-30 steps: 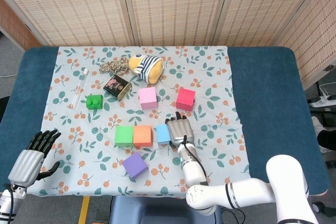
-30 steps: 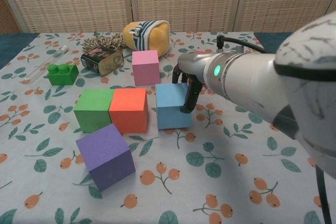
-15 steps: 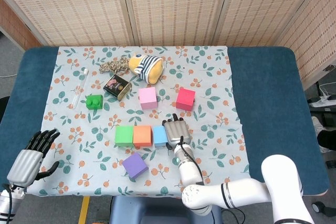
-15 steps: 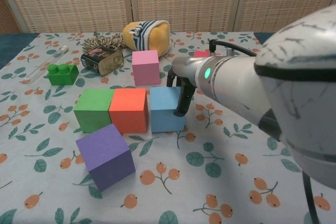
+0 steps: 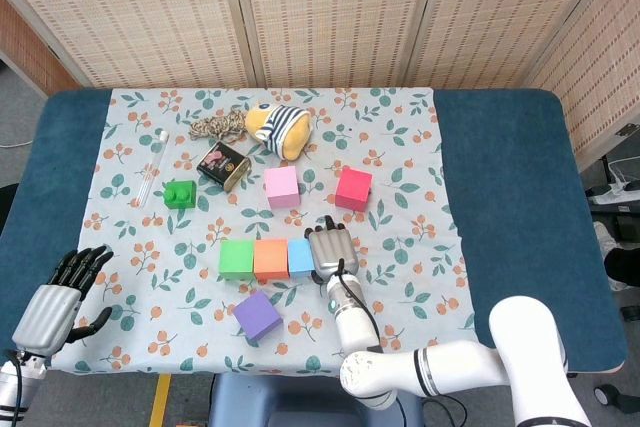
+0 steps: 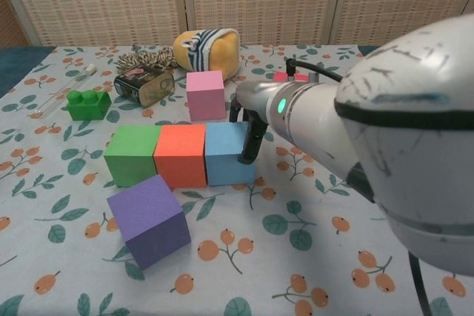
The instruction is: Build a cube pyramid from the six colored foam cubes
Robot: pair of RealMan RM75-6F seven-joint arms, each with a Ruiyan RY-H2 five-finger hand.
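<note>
Blue cube (image 5: 300,256) sits in a row with orange cube (image 5: 271,259) and green cube (image 5: 237,259), mid-front of the bench; in the chest view the blue one touches the orange, and orange touches green. Right hand (image 5: 332,251) is pressed against the blue cube's right face, fingers (image 6: 249,140) pointing down along that side, not wrapped around it; they stand partly apart, though whether any curl behind the cube can't be told. Purple cube (image 5: 258,315) lies alone in front of the row, turned at an angle, near but not touching. Pink cube (image 5: 282,187) stands behind the row, apart from it; red cube (image 5: 353,188) is to its right, mostly hidden by the arm in the chest view.

Left hand (image 5: 57,298) hangs at the bench's front left edge, well away from the cubes, dark fingers spread, holding nothing.

Back of the floral cloth (image 5: 420,197): striped yellow plush toy (image 5: 279,127), a tangle of rope (image 5: 217,127) just left of it, a small dark tin (image 5: 223,167) in front of the rope, green toy brick (image 5: 180,194) to the left, and a clear tube (image 5: 152,169) near the cloth's left side.
</note>
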